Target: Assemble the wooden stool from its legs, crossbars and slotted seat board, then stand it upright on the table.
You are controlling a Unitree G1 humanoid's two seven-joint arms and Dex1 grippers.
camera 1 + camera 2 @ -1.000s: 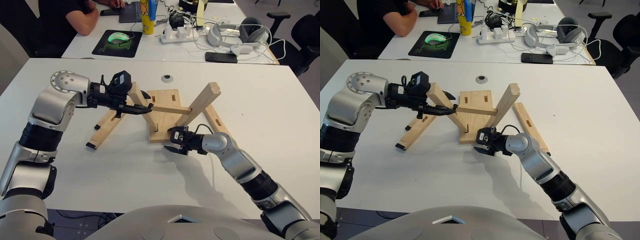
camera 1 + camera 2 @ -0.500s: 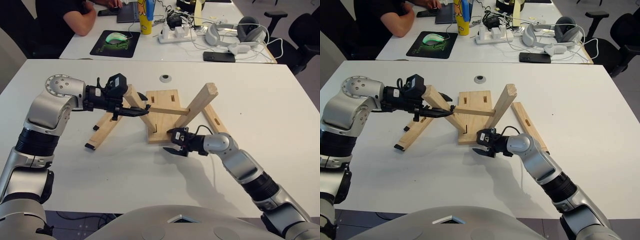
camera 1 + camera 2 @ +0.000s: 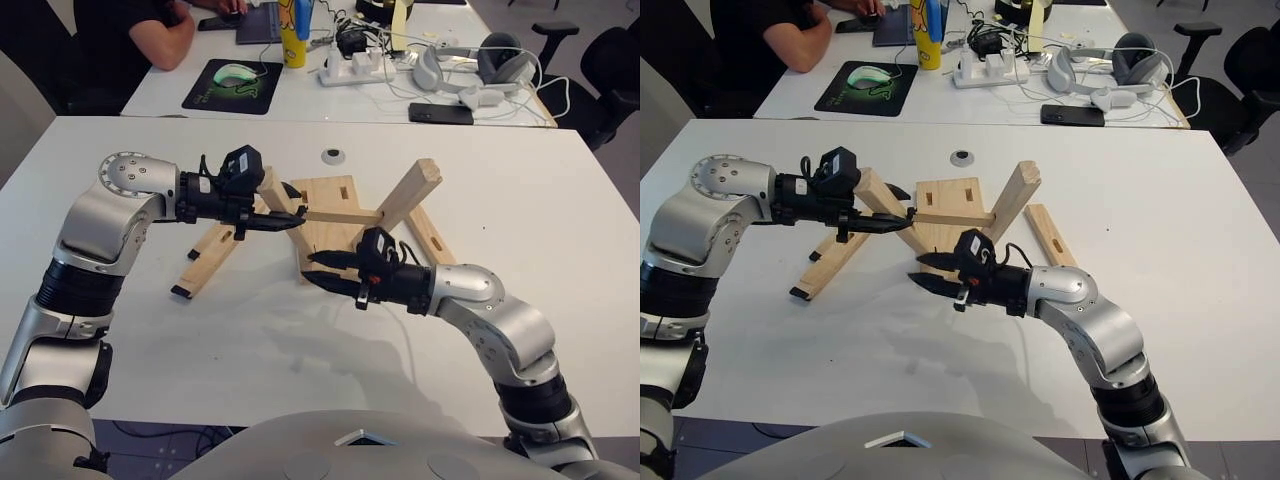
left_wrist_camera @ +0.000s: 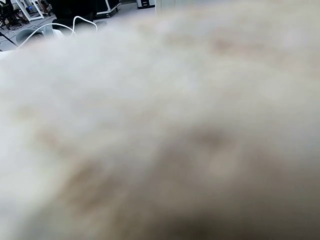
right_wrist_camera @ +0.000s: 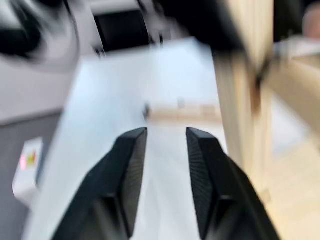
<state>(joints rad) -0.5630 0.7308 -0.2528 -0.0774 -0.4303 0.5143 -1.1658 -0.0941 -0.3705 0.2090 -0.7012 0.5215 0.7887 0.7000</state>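
Two eye views showed the left claw (image 3: 293, 203) clamped on a tilted leg (image 3: 268, 186), its crossbar (image 3: 340, 215) reaching a second leg (image 3: 410, 195) above the slotted seat board (image 3: 322, 245) on the tabletop (image 3: 520, 200). Right wrist view showed the right claw (image 5: 162, 150) narrowly parted, empty. Leg-fitting seemed underway; next, guiding legs into slots
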